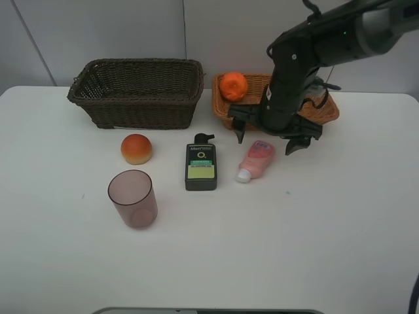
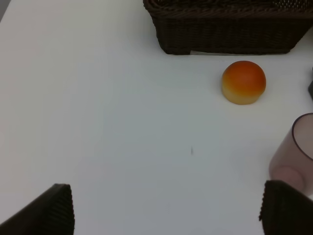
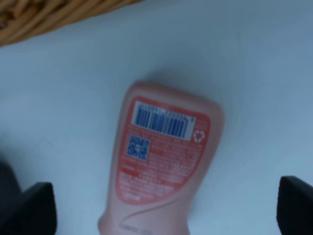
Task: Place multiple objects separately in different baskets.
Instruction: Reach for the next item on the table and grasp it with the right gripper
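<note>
My right gripper (image 1: pixel 268 137) is open, hovering just above the pink white-capped tube (image 1: pixel 256 159), which lies on the table in front of the light orange-tan basket (image 1: pixel 326 108). In the right wrist view the tube (image 3: pixel 164 156) lies between the two fingertips (image 3: pixel 29 210). The orange (image 1: pixel 233 86) sits in the light basket. The dark brown basket (image 1: pixel 137 104) stands at the back left. The peach-like fruit (image 1: pixel 136 148), the mauve cup (image 1: pixel 133 197) and the black bottle (image 1: pixel 201 167) stand on the table. My left gripper (image 2: pixel 168 215) is open and empty above bare table. The green fruit is out of view.
The white table (image 1: pixel 314 235) stretches wide at the front and right. In the left wrist view the peach (image 2: pixel 243 82), the cup (image 2: pixel 298 147) and the dark basket (image 2: pixel 230 29) lie ahead of the gripper. The right arm covers part of the light basket.
</note>
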